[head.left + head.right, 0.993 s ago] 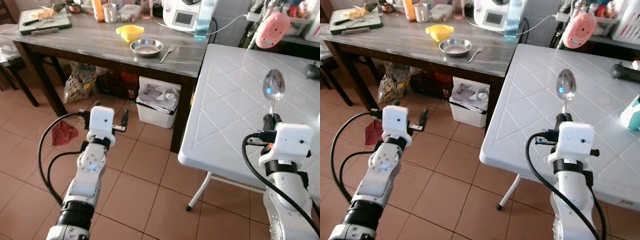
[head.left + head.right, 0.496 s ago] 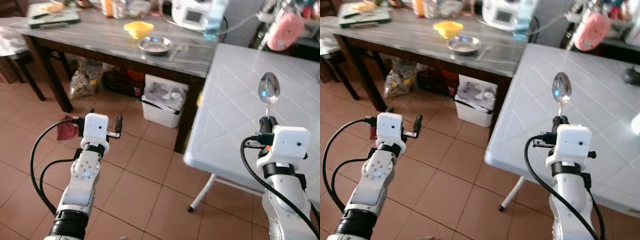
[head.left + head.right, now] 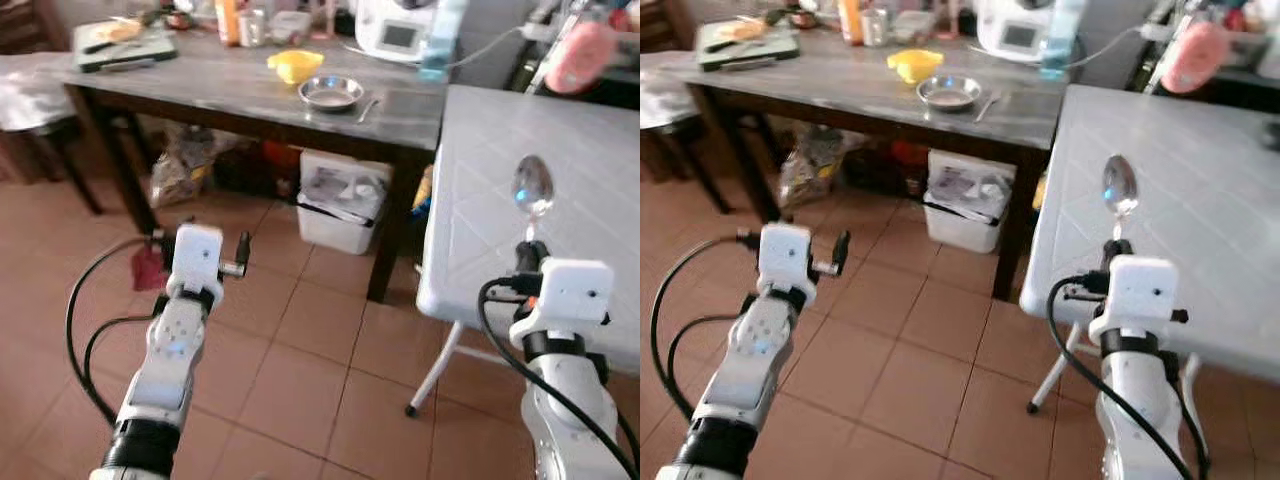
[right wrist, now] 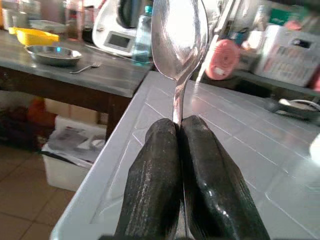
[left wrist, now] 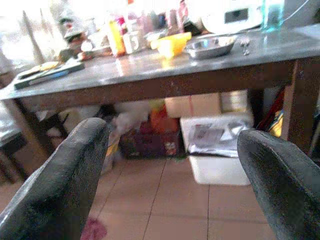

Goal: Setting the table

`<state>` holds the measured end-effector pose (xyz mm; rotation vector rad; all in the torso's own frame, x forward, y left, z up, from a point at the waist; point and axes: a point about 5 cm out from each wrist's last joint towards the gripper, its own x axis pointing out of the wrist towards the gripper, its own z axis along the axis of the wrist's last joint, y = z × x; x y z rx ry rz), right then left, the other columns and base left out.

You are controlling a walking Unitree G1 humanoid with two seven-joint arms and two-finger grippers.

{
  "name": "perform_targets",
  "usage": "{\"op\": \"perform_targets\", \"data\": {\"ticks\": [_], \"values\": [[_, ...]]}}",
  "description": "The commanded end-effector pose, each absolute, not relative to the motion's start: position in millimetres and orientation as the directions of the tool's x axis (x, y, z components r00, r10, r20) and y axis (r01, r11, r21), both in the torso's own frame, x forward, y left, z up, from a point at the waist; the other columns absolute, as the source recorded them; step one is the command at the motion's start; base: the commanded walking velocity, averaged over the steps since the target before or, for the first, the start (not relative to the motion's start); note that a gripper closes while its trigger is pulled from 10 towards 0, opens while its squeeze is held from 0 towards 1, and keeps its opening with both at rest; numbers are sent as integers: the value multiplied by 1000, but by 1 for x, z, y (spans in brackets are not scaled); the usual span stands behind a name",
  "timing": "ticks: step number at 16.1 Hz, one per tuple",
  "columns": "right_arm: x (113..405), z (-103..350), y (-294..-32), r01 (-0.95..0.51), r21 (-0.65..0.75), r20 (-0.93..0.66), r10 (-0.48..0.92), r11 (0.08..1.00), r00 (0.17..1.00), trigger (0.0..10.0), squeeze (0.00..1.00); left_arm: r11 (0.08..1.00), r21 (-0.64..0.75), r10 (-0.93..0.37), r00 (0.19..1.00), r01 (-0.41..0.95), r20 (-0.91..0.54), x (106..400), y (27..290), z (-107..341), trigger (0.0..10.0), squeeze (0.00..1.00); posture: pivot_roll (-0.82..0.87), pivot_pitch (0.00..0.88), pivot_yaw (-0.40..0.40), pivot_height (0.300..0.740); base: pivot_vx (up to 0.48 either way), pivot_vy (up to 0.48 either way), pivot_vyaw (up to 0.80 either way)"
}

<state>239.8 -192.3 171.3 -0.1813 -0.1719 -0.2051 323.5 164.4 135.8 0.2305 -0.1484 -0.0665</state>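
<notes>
My right gripper is shut on the handle of a silver spoon, which it holds upright with the bowl on top. In the eye views the spoon stands over the near left edge of the white plastic table. My left gripper is open and holds nothing. It hangs over the tiled floor and faces the dark table. On that table's grey top sit a metal bowl, a yellow bowl and a fork.
A white bin and bags stand under the dark table. A cutting board, bottles and a white kitchen machine crowd its far side. The white table's folding leg reaches the floor beside my right arm.
The whole picture has shifted because the camera moved, so both tables now sit further right. The spoon stays upright in the right gripper. The left gripper stays open.
</notes>
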Motion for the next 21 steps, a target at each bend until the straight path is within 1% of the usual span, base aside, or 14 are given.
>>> {"op": "perform_targets", "data": {"ticks": [1,6,9,10,12,17,21], "values": [[238,176,-189,214,-152,211,-180,965,961,10000,0,969,241,-78,989,46,124,322,169,134,10000,0,60,116,-32,740,0,480,-800],[237,176,-189,221,-150,212,-187,964,959,10000,0,970,236,-91,988,59,126,322,165,135,10000,0,60,119,-29,740,0,480,-729],[237,176,-189,225,-152,214,-190,962,958,10000,0,972,224,-105,985,73,135,322,160,136,10000,0,60,120,-30,740,0,406,0],[237,176,-190,226,-154,214,-190,962,958,10000,0,971,221,-126,982,93,143,322,156,137,10000,0,60,120,-30,740,0,0,0],[235,173,-191,230,-158,208,-195,960,958,10000,0,974,174,-174,974,148,144,321,146,137,10000,0,60,120,-30,740,0,0,0],[234,165,-193,245,-149,187,-216,958,958,10000,0,965,165,-229,962,203,152,323,135,139,10000,0,56,90,-26,740,0,0,0],[236,167,-191,246,-148,195,-215,958,957,10000,0,963,165,-241,957,215,160,324,133,141,10000,0,56,81,-26,740,0,0,0]]}}
